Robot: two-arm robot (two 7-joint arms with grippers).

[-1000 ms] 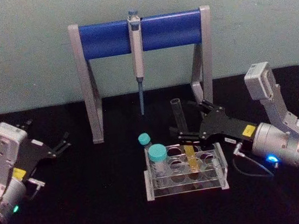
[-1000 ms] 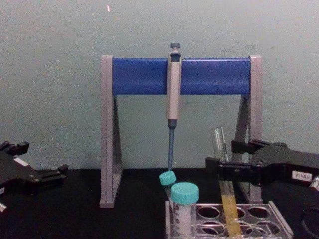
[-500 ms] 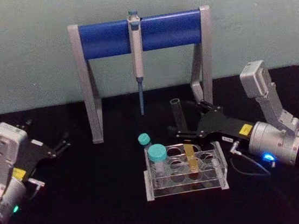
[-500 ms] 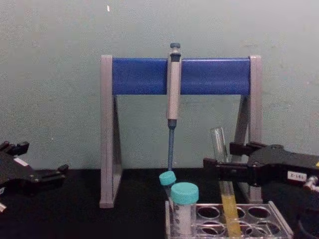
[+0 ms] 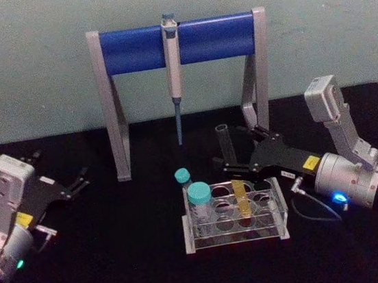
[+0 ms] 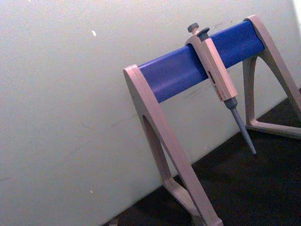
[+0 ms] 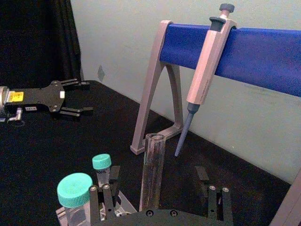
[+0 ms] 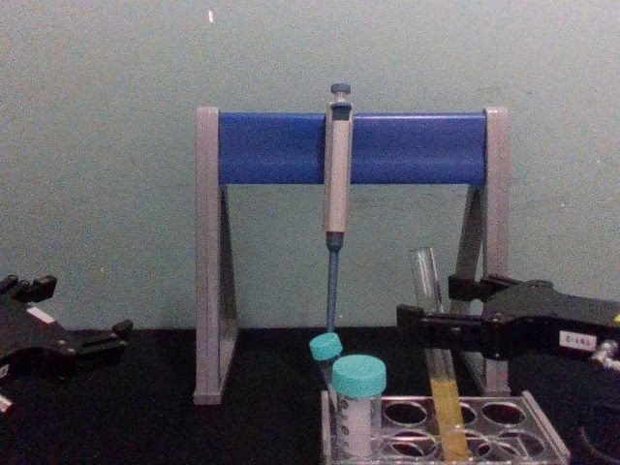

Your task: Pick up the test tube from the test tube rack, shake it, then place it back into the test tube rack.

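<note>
The right claw (image 5: 227, 149), spread wide, straddles the glass tube (image 5: 242, 200) from 3 o'clock, ready to close. It stands in the rack (image 5: 269, 232). The left claw (image 5: 78, 180) rests at 9 o'clock, fingers parted.

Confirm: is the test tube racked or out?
In: test tube, yellow end down in the test tube rack; open right gripper straddles it.

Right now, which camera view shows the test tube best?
The chest view: the test tube shows side-on, from open mouth to yellow liquid, standing in the test tube rack. The head view shows the test tube foreshortened from above. The right wrist view shows its clear upper part; the liquid is hidden.
</note>
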